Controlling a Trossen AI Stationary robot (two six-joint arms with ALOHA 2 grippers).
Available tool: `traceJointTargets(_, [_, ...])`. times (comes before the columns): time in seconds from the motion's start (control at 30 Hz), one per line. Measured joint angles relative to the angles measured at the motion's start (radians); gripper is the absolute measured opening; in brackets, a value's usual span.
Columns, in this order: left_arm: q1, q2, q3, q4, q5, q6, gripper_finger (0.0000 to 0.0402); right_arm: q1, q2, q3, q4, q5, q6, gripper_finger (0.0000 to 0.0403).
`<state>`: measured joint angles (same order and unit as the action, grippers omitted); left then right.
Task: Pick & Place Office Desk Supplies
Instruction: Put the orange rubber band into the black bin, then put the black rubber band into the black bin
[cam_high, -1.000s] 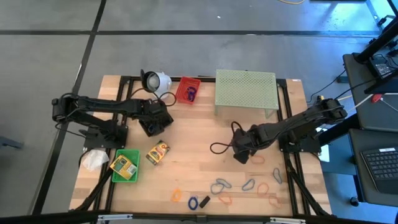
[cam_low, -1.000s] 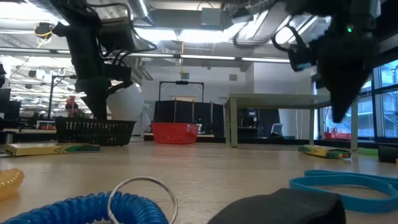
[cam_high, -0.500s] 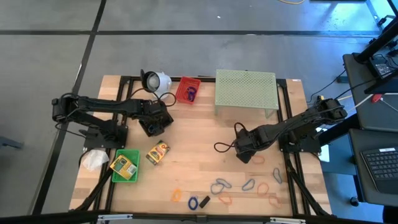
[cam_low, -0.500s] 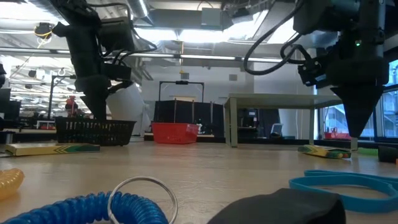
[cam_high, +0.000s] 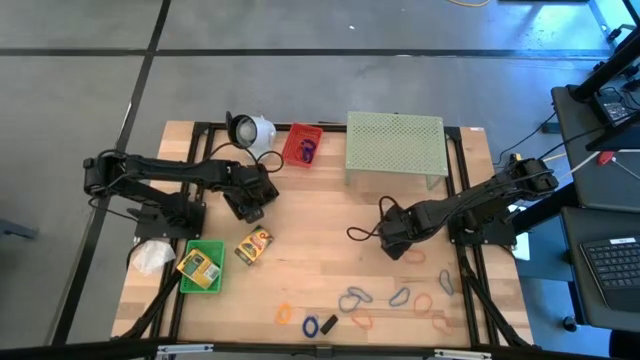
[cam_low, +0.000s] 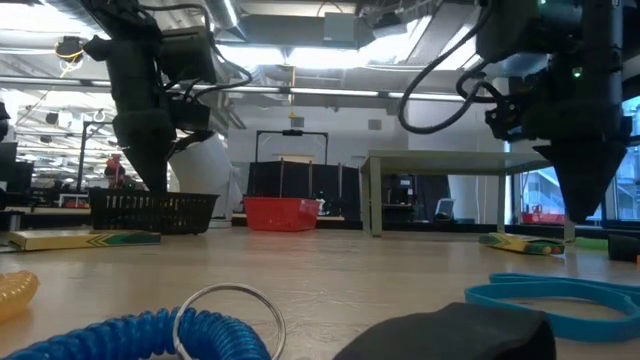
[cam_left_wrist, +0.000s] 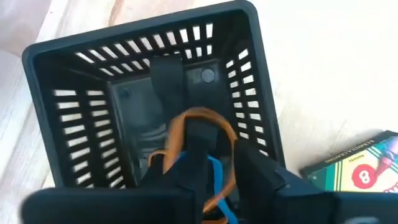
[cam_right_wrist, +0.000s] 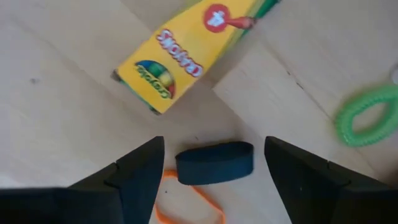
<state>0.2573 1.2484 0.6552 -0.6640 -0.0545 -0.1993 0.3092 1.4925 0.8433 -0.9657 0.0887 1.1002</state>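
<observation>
1. Left end effector (cam_left_wrist: 211, 163) sits over the black basket (cam_left_wrist: 261, 99) at the worktop's (cam_high: 320, 250) far left; fingers narrowly apart. An orange band (cam_left_wrist: 205, 121) and a blue band (cam_left_wrist: 221, 180) lie between and under them; can't tell if gripped.
2. Right end effector (cam_right_wrist: 211, 177) is low over the worktop, right of centre, fingers wide, nothing held.
3. A dark oval block (cam_right_wrist: 214, 163) lies flat between its fingers, an orange loop (cam_right_wrist: 186, 208) just beside.
4. Crayon box (cam_right_wrist: 186, 56) lies near that block; green coil (cam_right_wrist: 370, 115) off to one side.
5. More bands & loops (cam_high: 380, 298) lie scattered along the near edge.
</observation>
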Motion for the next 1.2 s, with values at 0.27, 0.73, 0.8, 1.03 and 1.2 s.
traceJointTargets(0.27, [0.001, 0.001, 0.097, -0.125, -0.009, 0.002, 0.0135, 0.003, 0.000, 0.000, -0.027, -0.026, 0.042, 0.0277])
traceJointTargets(0.73, [-0.030, -0.001, 0.308, -0.219, 0.023, -0.051, 0.0144, 0.095, 0.008, 0.000, -0.025, -0.033, 0.230, 0.0274])
traceJointTargets(0.8, [-0.044, -0.001, 0.317, -0.218, 0.023, -0.051, 0.0144, 0.102, 0.025, 0.000, -0.025, -0.029, 0.246, 0.0274])
traceJointTargets(1.03, [-0.089, -0.001, 0.320, -0.190, 0.020, -0.052, 0.0141, 0.100, 0.105, 0.000, -0.021, -0.026, 0.224, 0.0274])
traceJointTargets(1.2, [-0.124, -0.002, 0.320, -0.144, 0.020, -0.059, 0.0140, 0.094, 0.150, 0.000, -0.014, -0.026, 0.170, 0.0263])
